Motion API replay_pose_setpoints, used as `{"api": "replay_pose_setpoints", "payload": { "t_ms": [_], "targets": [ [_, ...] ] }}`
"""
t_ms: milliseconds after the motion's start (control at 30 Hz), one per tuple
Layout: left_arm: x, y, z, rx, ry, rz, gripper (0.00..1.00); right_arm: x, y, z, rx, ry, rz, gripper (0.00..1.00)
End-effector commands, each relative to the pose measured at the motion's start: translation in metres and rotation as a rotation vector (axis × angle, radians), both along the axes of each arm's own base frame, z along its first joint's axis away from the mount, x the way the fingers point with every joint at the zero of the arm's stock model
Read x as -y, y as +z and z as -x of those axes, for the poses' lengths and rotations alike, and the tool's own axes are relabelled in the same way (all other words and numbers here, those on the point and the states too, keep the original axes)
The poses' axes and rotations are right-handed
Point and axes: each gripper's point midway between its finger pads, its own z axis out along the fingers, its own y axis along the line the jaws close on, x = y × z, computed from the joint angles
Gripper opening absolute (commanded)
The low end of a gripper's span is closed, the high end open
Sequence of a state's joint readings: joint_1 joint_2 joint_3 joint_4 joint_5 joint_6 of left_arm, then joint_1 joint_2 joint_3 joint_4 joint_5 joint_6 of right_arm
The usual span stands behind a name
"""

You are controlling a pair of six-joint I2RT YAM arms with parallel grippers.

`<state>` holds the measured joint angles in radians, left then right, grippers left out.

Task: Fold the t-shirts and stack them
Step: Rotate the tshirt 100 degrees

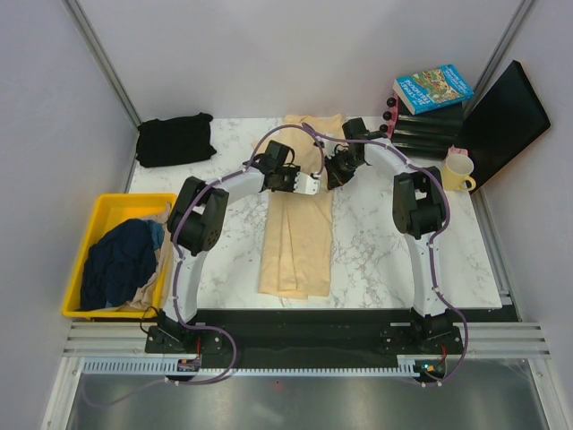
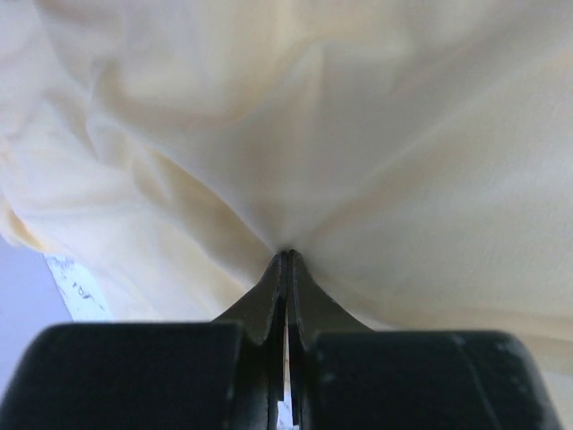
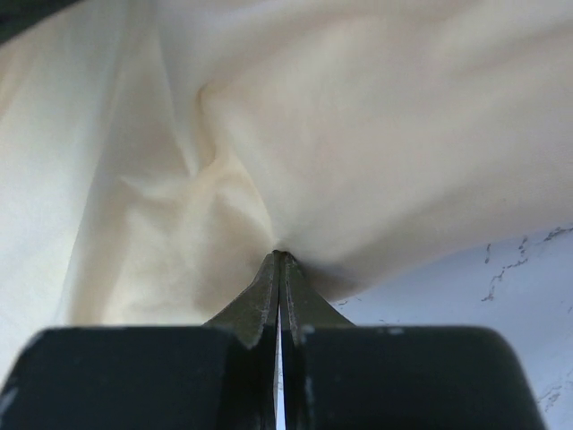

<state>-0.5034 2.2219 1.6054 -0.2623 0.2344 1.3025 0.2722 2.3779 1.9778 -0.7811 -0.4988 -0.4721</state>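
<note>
The cream-yellow t-shirt (image 1: pixel 296 246) lies as a long narrow strip down the middle of the marble table, with its far end bunched near the back edge. My left gripper (image 1: pixel 312 185) is shut on its cloth (image 2: pixel 358 134), which puckers at the fingertips (image 2: pixel 288 253). Just right of it, my right gripper (image 1: pixel 332 176) is also shut, pinching a fold of the same shirt (image 3: pixel 358 134) at its tips (image 3: pixel 280 254). The black t-shirt (image 1: pixel 175 139) sits folded at the back left corner. A dark navy t-shirt (image 1: pixel 120 262) is heaped in the yellow bin (image 1: pixel 134 202).
The yellow bin stands off the table's left edge and also holds some beige cloth (image 1: pixel 152 285). At the back right are a yellow mug (image 1: pixel 457 170), a book (image 1: pixel 433 88) on black items and a leaning black panel (image 1: pixel 504 121). Bare marble (image 1: pixel 376 242) flanks the strip.
</note>
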Motion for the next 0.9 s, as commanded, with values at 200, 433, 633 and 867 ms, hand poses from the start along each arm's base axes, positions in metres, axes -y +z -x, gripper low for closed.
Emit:
{"api": "replay_pose_setpoints", "payload": {
  "t_ms": [200, 433, 633, 867],
  "targets": [
    [-0.053, 0.019, -0.011, 0.017, 0.046, -0.093, 0.02, 0.001, 0.001, 0.001, 0.022, 0.02, 0.033, 0.0],
    [-0.041, 0.066, 0.002, 0.014, 0.024, 0.039, 0.02, 0.005, -0.002, 0.002, 0.023, 0.018, 0.054, 0.0],
    [-0.015, 0.107, 0.028, -0.023, -0.04, 0.183, 0.02, 0.011, -0.004, -0.003, 0.043, 0.013, 0.092, 0.0],
    [0.008, 0.101, 0.081, -0.217, -0.134, 0.244, 0.02, 0.014, -0.003, -0.002, 0.047, 0.015, 0.104, 0.0]
  ]
}}
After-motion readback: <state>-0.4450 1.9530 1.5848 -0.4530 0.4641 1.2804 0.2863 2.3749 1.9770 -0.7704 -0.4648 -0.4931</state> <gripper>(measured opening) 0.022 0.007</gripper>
